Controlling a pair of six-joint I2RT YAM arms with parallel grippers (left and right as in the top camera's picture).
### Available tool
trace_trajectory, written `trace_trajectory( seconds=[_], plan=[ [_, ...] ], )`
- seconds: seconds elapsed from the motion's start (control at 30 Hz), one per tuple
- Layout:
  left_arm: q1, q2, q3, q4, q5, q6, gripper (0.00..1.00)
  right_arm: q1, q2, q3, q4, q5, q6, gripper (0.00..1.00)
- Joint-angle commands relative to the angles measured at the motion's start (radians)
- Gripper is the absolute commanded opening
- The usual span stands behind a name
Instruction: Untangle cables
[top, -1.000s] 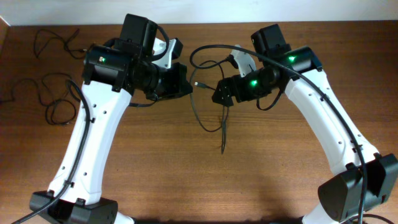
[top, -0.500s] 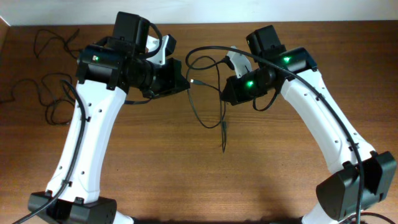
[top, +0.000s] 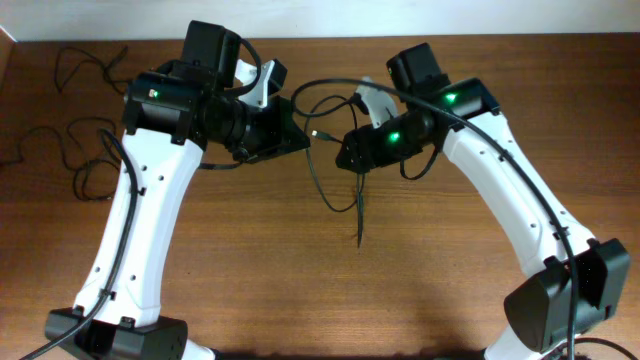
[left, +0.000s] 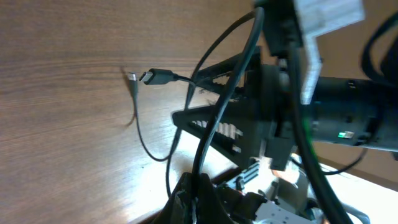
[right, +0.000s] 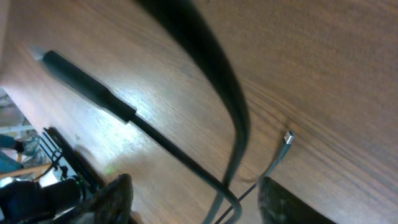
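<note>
Cables (top: 359, 228) hang in a loose tangle over mid-table between two raised arms, the untangling under way and, by the look of it, far from done. Left gripper (top: 296, 128) is clamped on one cord, which in its wrist view runs straight down into the closed jaws; a plug (left: 152, 76) juts free beside the loop. Right gripper (top: 350, 155), just beside the left one, stands parted, with a cord passing between its fingers (right: 118, 196), seemingly unpinched. The step in hand looks like a fresh grab on the strand. The next move calls for the right jaws to close on a single cord, not two, then for the arms to draw apart so the loop slides out. Both arms reach in from the near edge, elbows out, wrists turned inward to face each other above the table (top: 250, 280). Other cords (top: 75, 140) lie spread at far left.
</note>
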Motion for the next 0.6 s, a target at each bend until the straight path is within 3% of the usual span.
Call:
trace_trajectory(
  seconds=[0.0,0.2,0.33,0.43,0.57],
  plan=[
    [0.005,0.001,0.001,0.007,0.044,-0.002,0.00,0.027,0.017,0.007,0.003,0.079,-0.010,0.44],
    [0.005,0.001,0.001,0.006,0.043,-0.002,0.00,0.026,0.017,0.008,0.013,0.108,0.023,0.04],
    [0.011,0.001,0.001,0.005,-0.009,-0.002,0.00,0.024,-0.003,0.015,0.013,0.120,0.085,0.04],
    [0.011,0.001,0.001,0.005,-0.131,-0.003,0.00,0.004,-0.047,0.030,-0.001,0.190,0.184,0.04],
    [0.011,0.001,0.000,0.014,-0.302,-0.062,0.00,0.006,-0.103,0.030,-0.013,-0.077,0.114,0.04]
  ],
)
